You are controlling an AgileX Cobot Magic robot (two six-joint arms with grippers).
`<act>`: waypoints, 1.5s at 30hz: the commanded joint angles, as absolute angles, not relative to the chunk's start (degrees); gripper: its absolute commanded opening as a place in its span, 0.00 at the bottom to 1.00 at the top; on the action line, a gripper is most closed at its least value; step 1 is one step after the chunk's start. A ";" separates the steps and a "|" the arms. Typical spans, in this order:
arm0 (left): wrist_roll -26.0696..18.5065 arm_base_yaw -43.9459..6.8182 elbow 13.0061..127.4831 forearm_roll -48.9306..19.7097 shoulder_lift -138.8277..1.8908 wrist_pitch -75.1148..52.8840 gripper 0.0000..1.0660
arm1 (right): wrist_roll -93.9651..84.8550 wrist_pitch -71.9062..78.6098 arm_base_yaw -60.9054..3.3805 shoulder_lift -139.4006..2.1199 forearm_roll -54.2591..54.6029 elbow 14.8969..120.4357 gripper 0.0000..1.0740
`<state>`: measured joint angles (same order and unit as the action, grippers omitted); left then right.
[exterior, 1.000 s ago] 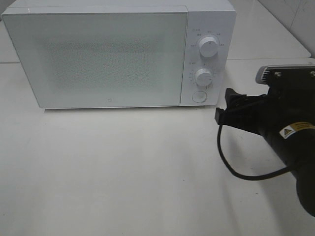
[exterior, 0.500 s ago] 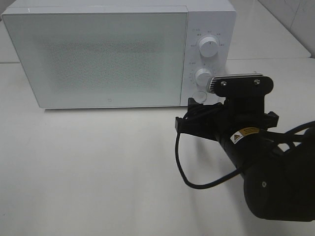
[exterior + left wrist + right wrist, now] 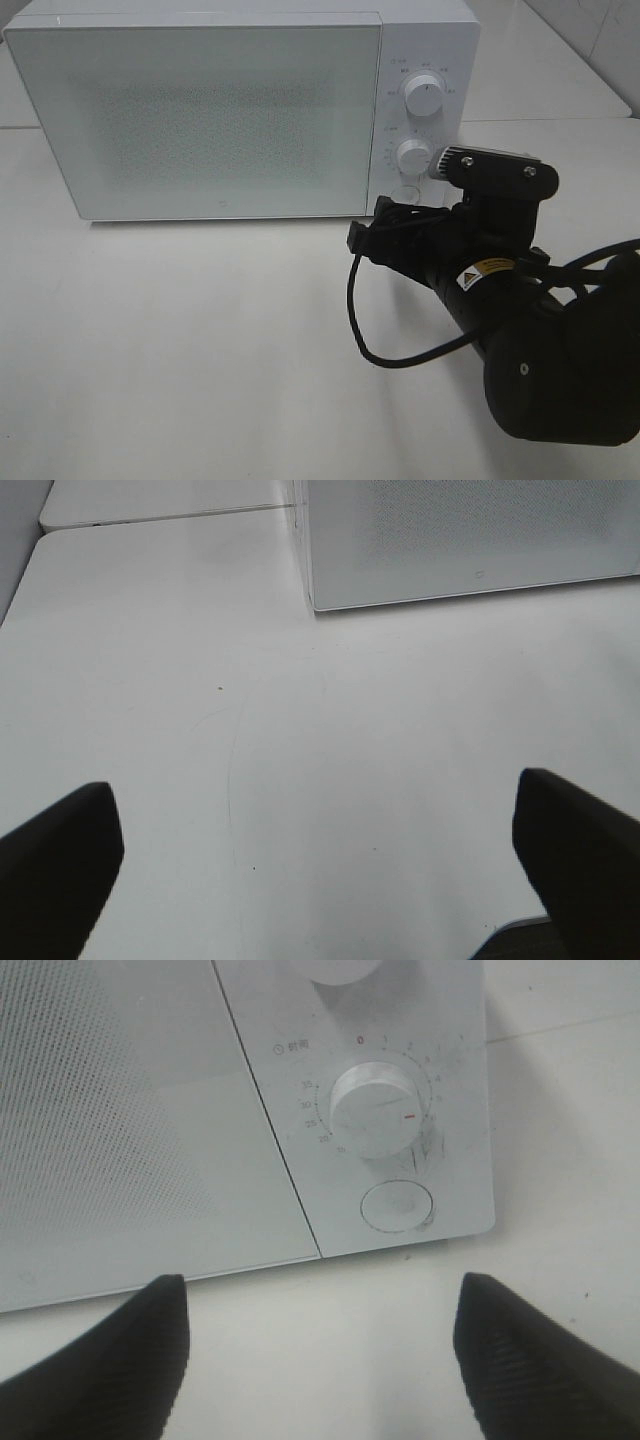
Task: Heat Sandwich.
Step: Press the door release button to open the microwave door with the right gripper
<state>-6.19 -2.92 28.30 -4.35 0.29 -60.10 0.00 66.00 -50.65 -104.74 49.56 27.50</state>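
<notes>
Both claws gape empty. My right gripper (image 3: 320, 1292) faces the microwave's (image 3: 200, 120) round button (image 3: 397, 1206); the left gripper (image 3: 312, 785) hangs above the table (image 3: 200, 680). No sandwich in sight, perhaps inside. Next, I judge, a square press.

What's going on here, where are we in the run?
The right gripper, open and empty, sits in front of the microwave, lined up near the round button under the lower dial. The microwave door is shut. The left gripper hangs open over the table, holding nothing. No sandwich is in view.
</notes>
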 commanded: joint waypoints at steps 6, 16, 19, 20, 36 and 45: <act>-5.73 -2.75 28.19 -4.76 1.26 -59.42 0.94 | 35.52 63.94 -50.88 -104.91 50.19 27.96 0.58; -5.73 -2.75 28.19 -4.76 1.26 -59.42 0.94 | 66.86 62.17 -50.88 -104.91 50.13 27.96 0.39; -5.73 -2.75 28.19 -4.76 1.26 -59.42 0.94 | 72.25 62.17 -50.88 -104.91 50.36 27.96 0.30; -5.73 -2.75 28.19 -4.76 1.26 -59.42 0.94 | 73.85 62.17 -50.88 -104.91 50.42 27.96 0.26; -5.73 -2.75 28.19 -4.76 1.26 -59.42 0.94 | 78.15 61.25 -49.79 -104.91 50.82 27.96 0.00; -5.73 -2.75 28.19 -4.87 1.26 -59.42 0.94 | 77.46 57.07 -43.72 -108.75 45.03 32.37 0.00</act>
